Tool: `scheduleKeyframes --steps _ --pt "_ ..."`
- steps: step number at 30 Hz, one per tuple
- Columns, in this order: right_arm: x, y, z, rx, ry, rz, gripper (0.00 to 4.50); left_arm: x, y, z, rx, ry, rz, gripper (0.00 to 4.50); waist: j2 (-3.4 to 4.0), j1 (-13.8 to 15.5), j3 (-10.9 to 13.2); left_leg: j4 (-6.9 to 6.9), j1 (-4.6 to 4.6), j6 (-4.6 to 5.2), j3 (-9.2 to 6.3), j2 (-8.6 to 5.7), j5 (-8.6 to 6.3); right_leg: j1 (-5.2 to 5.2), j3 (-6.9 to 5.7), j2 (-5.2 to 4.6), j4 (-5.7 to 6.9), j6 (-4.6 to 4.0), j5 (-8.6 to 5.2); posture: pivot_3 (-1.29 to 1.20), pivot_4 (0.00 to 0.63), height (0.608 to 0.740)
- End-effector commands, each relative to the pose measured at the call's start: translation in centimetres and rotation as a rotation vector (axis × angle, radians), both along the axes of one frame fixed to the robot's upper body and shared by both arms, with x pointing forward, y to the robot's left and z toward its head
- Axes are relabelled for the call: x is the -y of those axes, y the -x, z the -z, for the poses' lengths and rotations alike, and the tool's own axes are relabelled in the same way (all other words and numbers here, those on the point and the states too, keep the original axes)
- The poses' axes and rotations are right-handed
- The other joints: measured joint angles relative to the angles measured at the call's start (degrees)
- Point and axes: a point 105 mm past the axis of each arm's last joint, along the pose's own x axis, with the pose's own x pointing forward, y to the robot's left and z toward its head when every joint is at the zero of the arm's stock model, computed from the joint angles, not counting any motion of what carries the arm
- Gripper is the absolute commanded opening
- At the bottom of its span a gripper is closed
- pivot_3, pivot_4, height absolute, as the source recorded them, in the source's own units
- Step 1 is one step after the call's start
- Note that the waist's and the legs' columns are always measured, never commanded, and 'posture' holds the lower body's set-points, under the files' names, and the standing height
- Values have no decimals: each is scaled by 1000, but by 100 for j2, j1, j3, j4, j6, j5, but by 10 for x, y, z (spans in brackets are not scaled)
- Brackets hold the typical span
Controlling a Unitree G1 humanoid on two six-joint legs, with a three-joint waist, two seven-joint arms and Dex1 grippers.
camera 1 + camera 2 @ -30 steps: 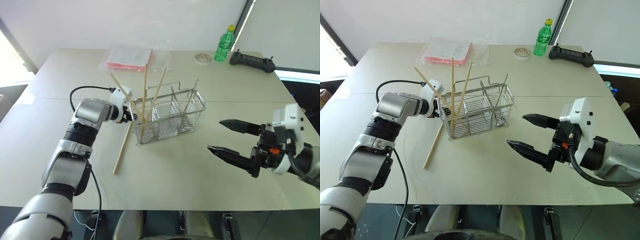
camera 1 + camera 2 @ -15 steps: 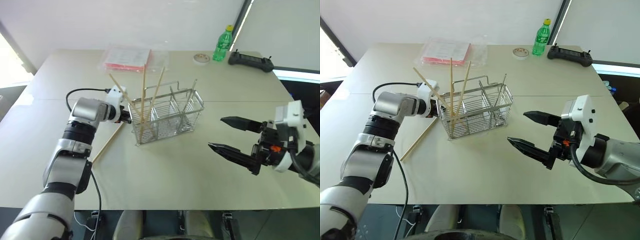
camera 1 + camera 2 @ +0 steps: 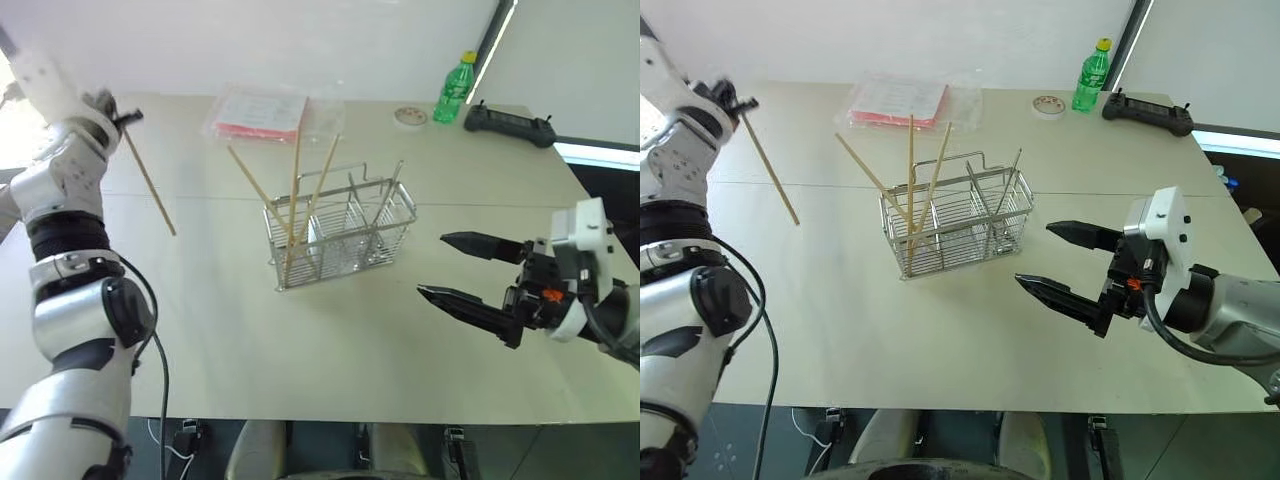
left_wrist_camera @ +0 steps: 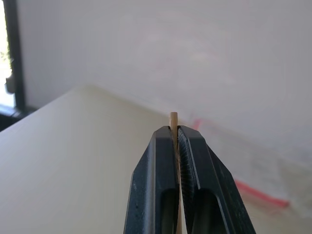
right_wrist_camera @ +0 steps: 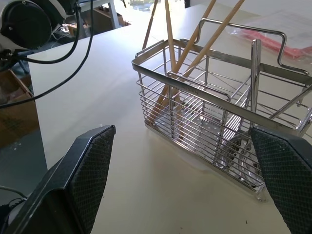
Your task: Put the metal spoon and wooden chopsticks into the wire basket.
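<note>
The wide pale beige table (image 3: pixel 330 340) stretches before me. On it stands the rectangular shiny silver wire basket (image 3: pixel 345 240) with its raised wire handle and inner compartments. My right gripper (image 3: pixel 470 270) hangs over the table just right of that basket, its two black fingers spread wide and empty. My left gripper (image 3: pixel 128 120) is raised high on my left, well apart from the basket, its jaws pressed together on one long light-tan wooden chopstick (image 3: pixel 150 184) that slants down from it, clear of the table. Three more wooden chopsticks (image 3: pixel 296 200) lean upright in the basket's left end compartment, fanning above its rim. The slim shiny metal spoon (image 3: pixel 388 205) stands handle-up in what looks like the right end compartment, though the wires blur its bowl.
</note>
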Motion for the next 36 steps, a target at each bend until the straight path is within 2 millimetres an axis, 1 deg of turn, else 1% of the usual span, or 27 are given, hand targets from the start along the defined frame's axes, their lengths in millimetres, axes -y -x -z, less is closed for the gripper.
scheduleKeyframes --steps 1,4,6,7,8,10,12,13,15,17,20,22,27,32,35,36 --pt "0 0 -6 27 -1 -7 4500 34 54 -84 366 26 255 38 -1 -25 1 0 1 -1 0 2 1 -1 0 0 1 0 0 0 150 690" --pt "1 1 -6 24 -3 -6 4500 47 77 -111 462 36 352 38 6 -56 -1 -7 15 -1 6 4 1 -1 1 6 9 0 0 0 150 690" --pt "1 1 -6 22 -3 -6 4500 55 88 -126 509 40 406 38 8 -45 -1 -9 22 0 4 7 1 1 0 15 13 -1 -1 0 150 690" --pt "1 0 -6 21 -3 -6 4500 65 94 -133 535 26 447 38 12 -44 -4 -9 25 0 3 9 1 3 0 18 15 -1 -1 0 150 690" --pt "1 0 -6 21 -3 -6 4500 71 98 -137 550 15 472 38 14 -39 -5 -8 28 0 4 9 2 6 0 18 17 -1 -1 0 150 690" --pt "1 -1 -7 24 -5 -7 4500 100 106 -143 572 -33 582 38 14 -33 -5 -3 29 0 4 9 2 10 0 18 17 -2 -2 0 150 690" --pt "1 -1 -7 27 -7 -6 4500 120 111 -143 569 -58 670 38 12 -4 -5 3 29 -1 3 8 3 17 1 18 13 -23 -11 0 150 690" --pt "1 -2 -7 28 -7 -5 4500 126 112 -142 564 -64 698 38 12 -2 -5 9 29 -2 2 7 4 25 1 17 11 -26 -12 0 150 690" --pt "1 -1 -7 30 -9 -3 4500 141 111 -135 537 -98 766 38 11 -21 -4 11 28 -1 2 6 4 28 1 16 4 -27 -12 0 150 690" --pt "0 1 -6 30 -12 1 4500 164 109 -115 481 -159 850 38 12 -27 -4 8 27 -1 5 6 4 26 3 16 4 -28 -12 0 150 690" --pt "0 2 -6 32 -18 11 4500 183 108 -92 430 -224 905 38 20 -27 -8 -5 25 0 4 6 4 15 4 17 8 -28 -12 0 150 690" --pt "0 3 -5 34 -23 20 4500 192 106 -77 394 -259 932 38 21 -37 -8 -8 25 0 4 7 4 10 4 18 10 -28 -12 0 150 690" --pt "0 5 -6 38 -33 34 4500 201 104 -49 343 -300 963 38 24 -27 -5 -5 22 1 4 8 4 7 5 20 11 -33 -13 0 150 690" --pt "1 5 -8 39 -47 44 4500 202 96 -33 325 -255 935 38 25 -14 -6 2 20 1 4 7 4 13 6 18 4 -39 -12 0 150 690" --pt "1 5 -9 37 -48 44 4500 204 97 -28 319 -239 941 38 24 -19 -5 1 19 1 4 7 4 11 6 18 4 -40 -12 0 150 690" --pt "1 4 -9 38 -48 43 4500 204 97 -27 317 -227 952 346 24 -20 -5 1 19 2 4 7 4 11 6 18 3 -40 -12 0 150 690"
